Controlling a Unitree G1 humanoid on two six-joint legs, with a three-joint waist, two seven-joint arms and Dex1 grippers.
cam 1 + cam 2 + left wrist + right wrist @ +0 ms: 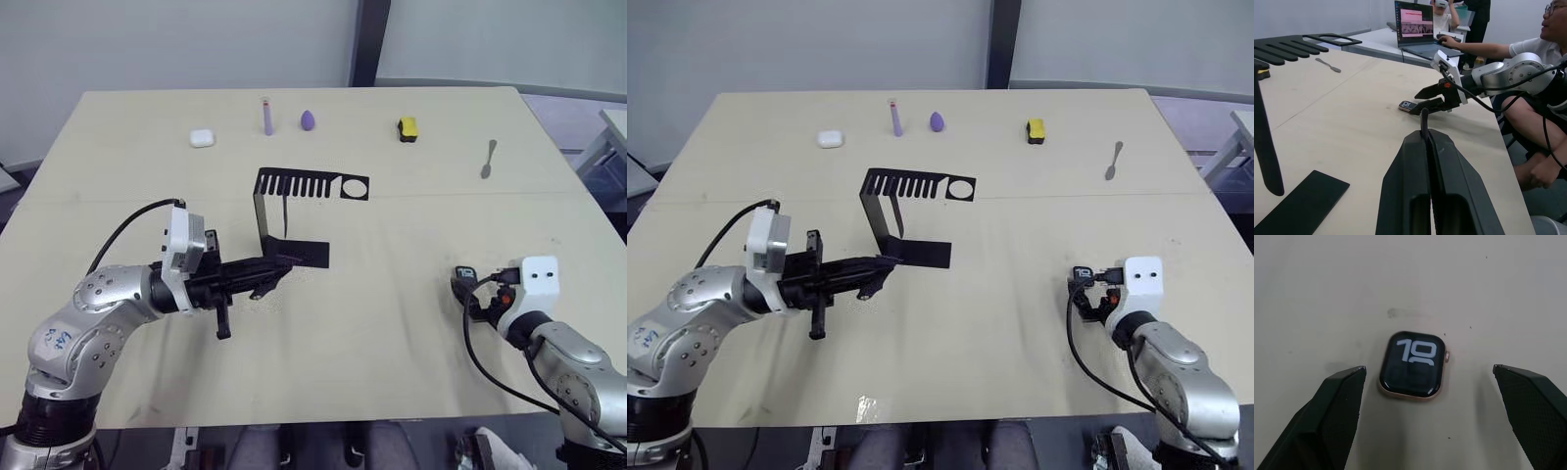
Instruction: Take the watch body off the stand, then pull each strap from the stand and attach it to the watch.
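Lying flat on the table (392, 323), screen up, well to the right of the stand (294, 220) — the watch body (1411, 365), white digits showing, metallic rim. Straddled by the right gripper (1429, 374) with fingers spread wide, neither touching the case. Left of the stand's flat foot, the left gripper (1424, 131), fingers pressed together on a strap (1423, 121) whose thin dark end pokes out past the tips. Just at the foot's left edge, those tips. Hanging from the stand's top comb beside the upright — a second strap (285, 217), thin and dark. Beyond the stand, along the table's far side: white case (202, 138), lilac stick (267, 116), purple drop-shaped piece (308, 119), yellow-black block (408, 128), small spoon (488, 158) far right.
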